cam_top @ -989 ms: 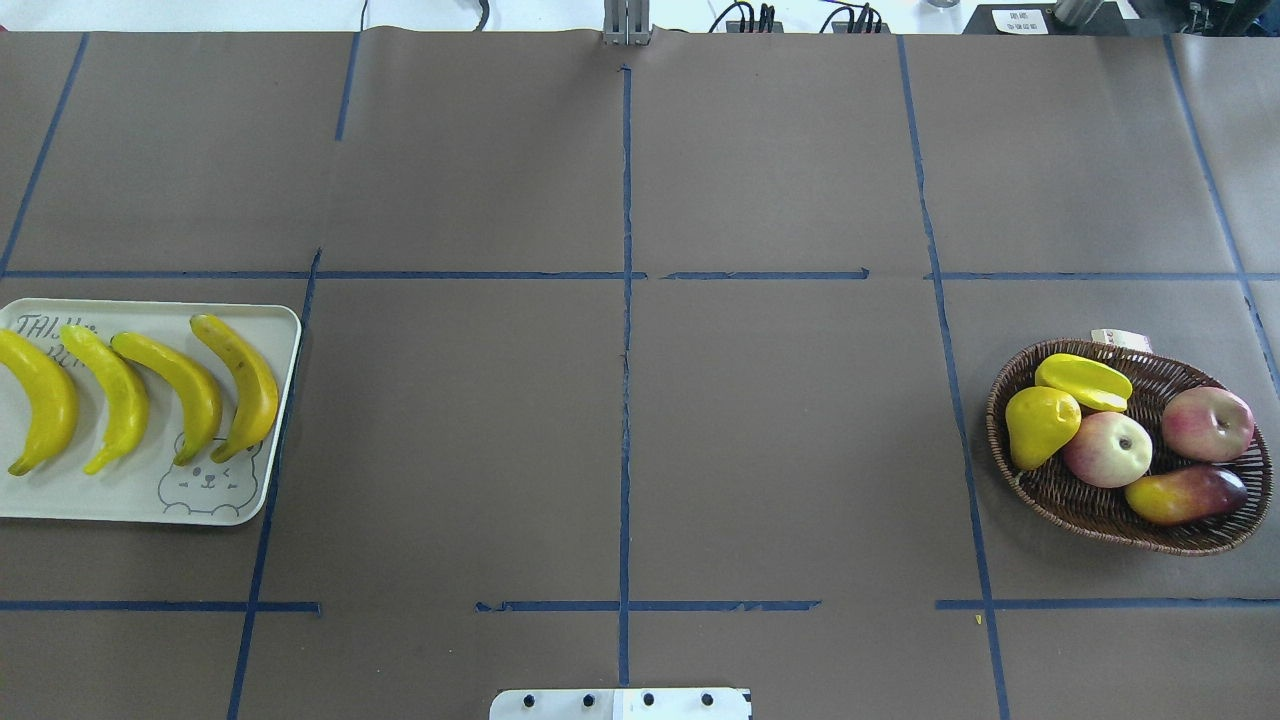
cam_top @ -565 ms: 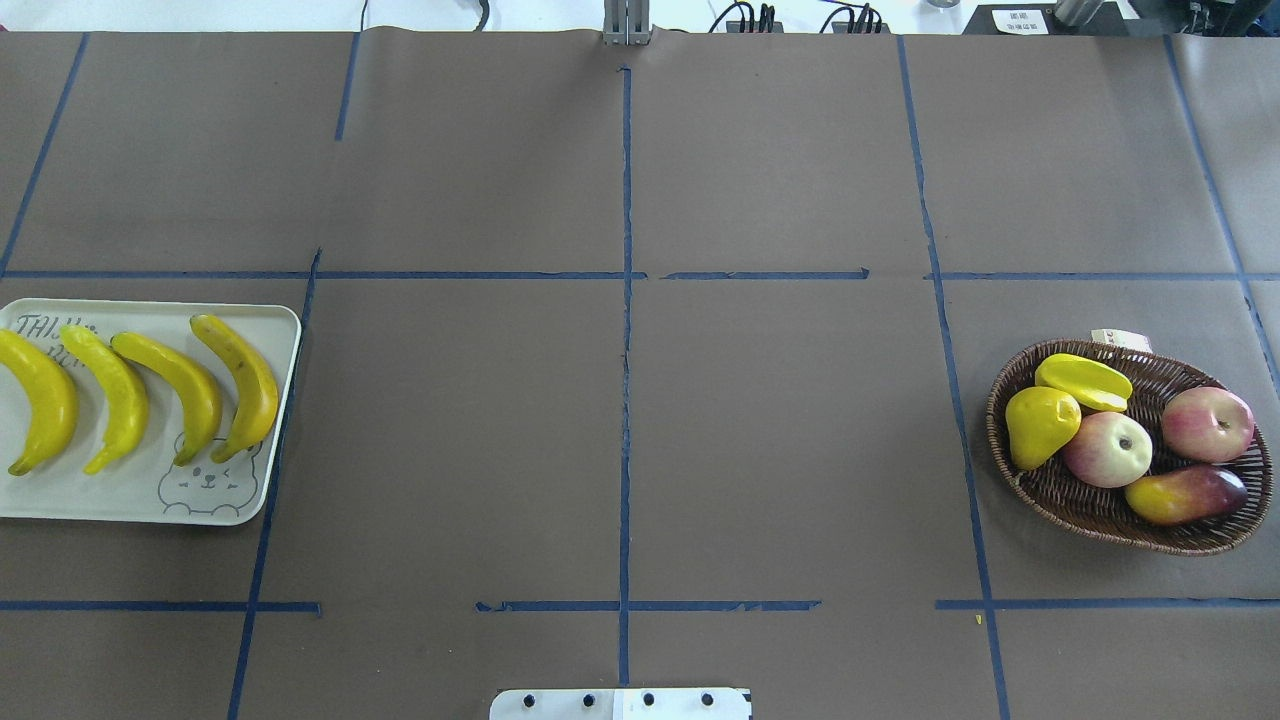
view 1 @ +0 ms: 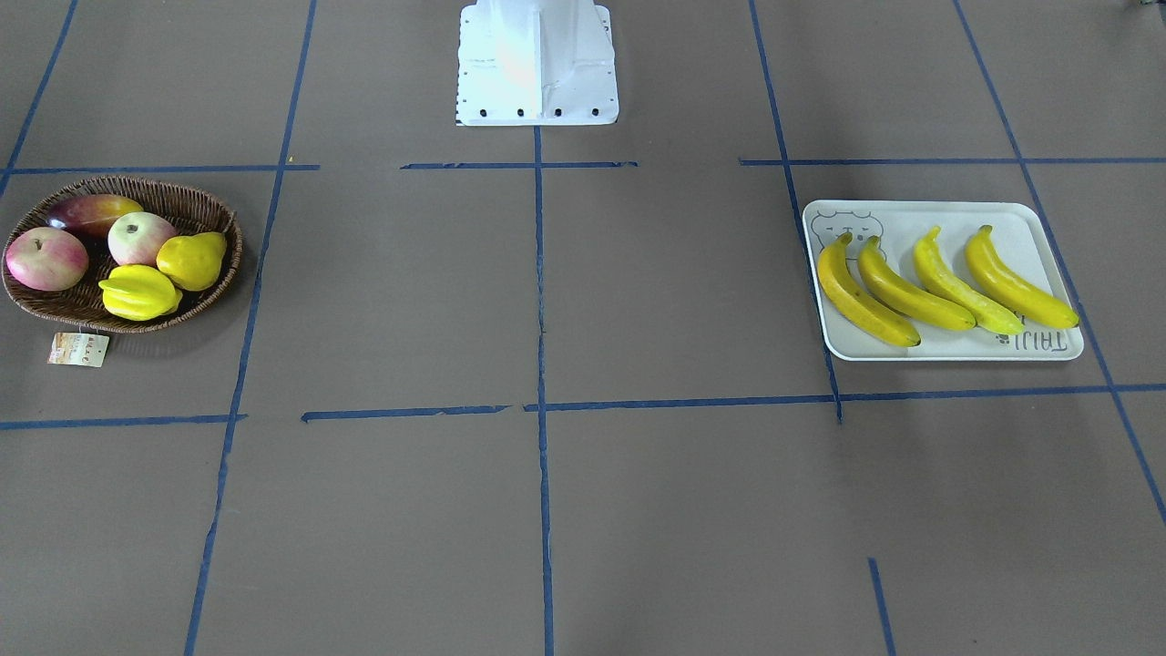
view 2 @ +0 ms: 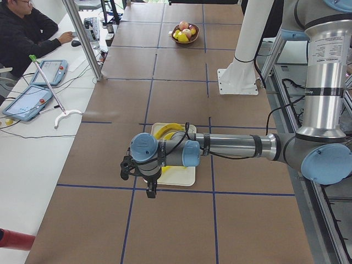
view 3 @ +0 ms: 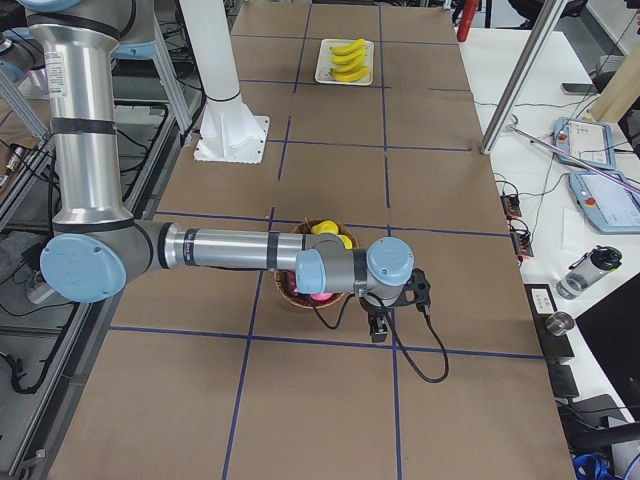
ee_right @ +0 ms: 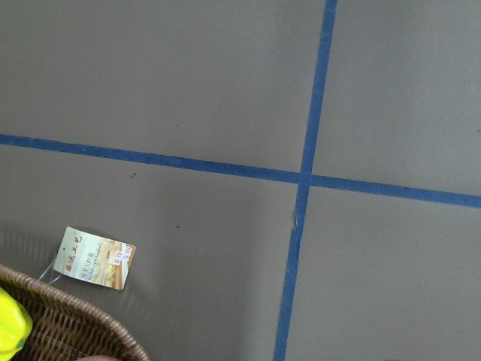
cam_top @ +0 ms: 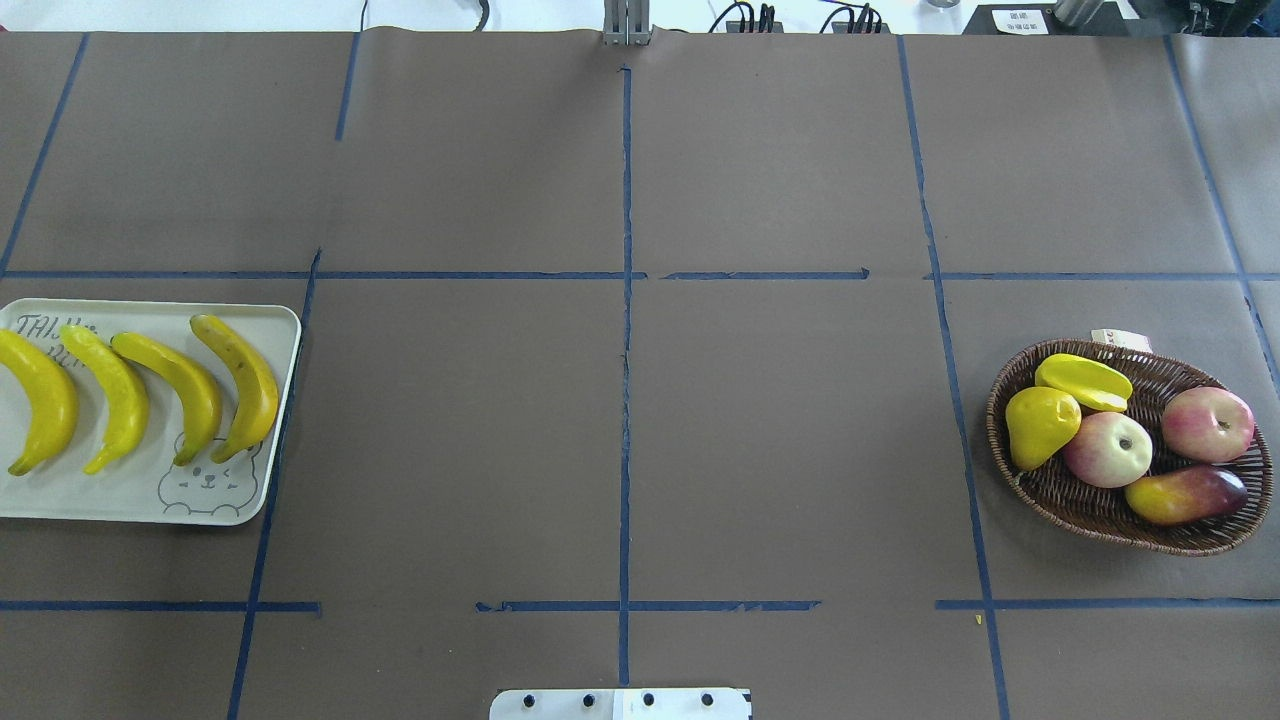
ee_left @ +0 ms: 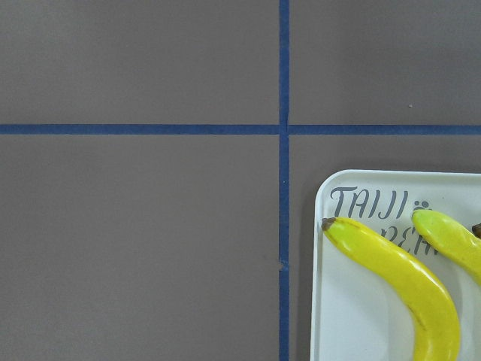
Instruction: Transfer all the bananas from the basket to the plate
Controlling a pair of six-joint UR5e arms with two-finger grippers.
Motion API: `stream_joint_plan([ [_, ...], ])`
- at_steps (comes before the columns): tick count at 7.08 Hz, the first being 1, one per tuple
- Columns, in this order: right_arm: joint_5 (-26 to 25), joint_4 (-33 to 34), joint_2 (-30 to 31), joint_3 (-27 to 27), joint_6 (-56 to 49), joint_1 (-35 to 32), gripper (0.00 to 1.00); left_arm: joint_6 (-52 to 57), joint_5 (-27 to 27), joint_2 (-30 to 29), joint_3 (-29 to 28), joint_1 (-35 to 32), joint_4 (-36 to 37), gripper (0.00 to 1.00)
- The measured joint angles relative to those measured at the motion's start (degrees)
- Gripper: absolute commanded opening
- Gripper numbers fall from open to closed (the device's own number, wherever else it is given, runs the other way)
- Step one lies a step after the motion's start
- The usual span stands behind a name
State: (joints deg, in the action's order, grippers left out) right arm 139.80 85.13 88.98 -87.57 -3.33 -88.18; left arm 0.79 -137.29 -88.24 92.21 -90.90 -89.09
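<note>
Bananas (cam_top: 50, 400) x4 w/in plate (cam_top: 120, 492) rim, basket (cam_top: 1062, 492) well apart

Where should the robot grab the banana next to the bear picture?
Probably around the banana's thick middle, coming straight down from above and squeezing across its width. It lies flat on the plate, and its ends taper and curve away.

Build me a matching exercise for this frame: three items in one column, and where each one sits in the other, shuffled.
Items:
1. bananas
2. starfruit
3. paper tag

Places:
A. flat on the table, just outside the basket
B. in a row on the tray
C. in the basket, beside the yellow pear

Pairs: 1-B, 2-C, 3-A
</note>
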Motion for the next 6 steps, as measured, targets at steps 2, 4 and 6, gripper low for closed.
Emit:
stream_joint_plan([
  [2, 0.35, 0.12, 1.08, 0.55, 0.18, -3.09, 1.0, -0.23, 0.02, 0.0, -0.33, 0.0, 0.05, 1.0],
  [4, 0.63, 0.52, 2.12, -0.36, 0.84, -5.13, 1.0, -0.26, -0.02, 0.0, -0.61, 0.02, 0.06, 1.0],
  [6, 0.86, 2.16, 2.13, -1.23, 1.51, -5.72, 1.0, -0.32, -0.11, -0.03, -0.71, 0.02, 0.04, 1.0],
])
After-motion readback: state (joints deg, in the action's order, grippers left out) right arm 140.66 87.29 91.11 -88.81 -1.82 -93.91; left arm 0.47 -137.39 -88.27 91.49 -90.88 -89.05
